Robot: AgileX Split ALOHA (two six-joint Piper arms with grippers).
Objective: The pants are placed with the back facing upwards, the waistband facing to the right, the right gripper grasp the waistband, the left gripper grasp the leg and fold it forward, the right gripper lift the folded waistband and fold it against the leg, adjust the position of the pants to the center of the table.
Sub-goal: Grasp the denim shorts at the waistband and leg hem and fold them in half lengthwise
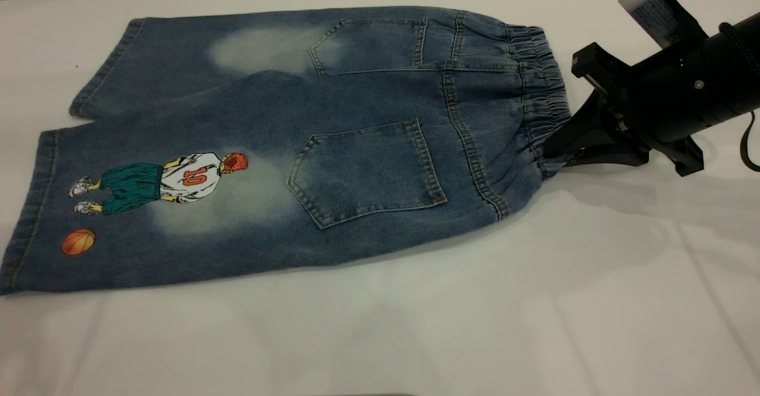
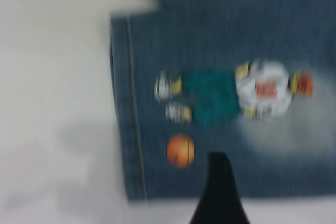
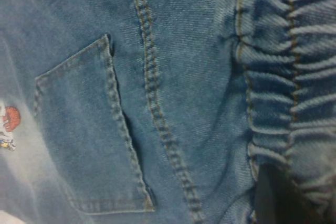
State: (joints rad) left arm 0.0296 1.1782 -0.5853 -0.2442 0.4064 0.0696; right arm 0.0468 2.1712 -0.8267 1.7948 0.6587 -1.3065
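One pair of pants (image 1: 332, 146) lies flat, back side up, across the left and centre of the exterior frame on the table (image 1: 534, 301), waistband (image 1: 543, 87) toward the right. Two back patch pockets: one upper centre (image 1: 371, 46), one lower centre (image 1: 365, 170). Two legs: a plain leg (image 1: 178, 57) at upper left with a faded patch, and the leg (image 1: 148, 212) at lower left carrying one printed player (image 1: 166, 181) and one orange basketball (image 1: 78, 242). Readable writing: "10" in red on the player's white shirt. One white cylinder (image 1: 650, 7) sits on the right gripper (image 1: 555, 146); its label is too small to read. The right gripper at right centre has its jaws closed onto the lower end of the waistband. The left gripper (image 2: 219, 192) shows only as one dark fingertip at the bottom of the left wrist view, just beside the basketball; can't tell whether its fingers are wide or narrow.
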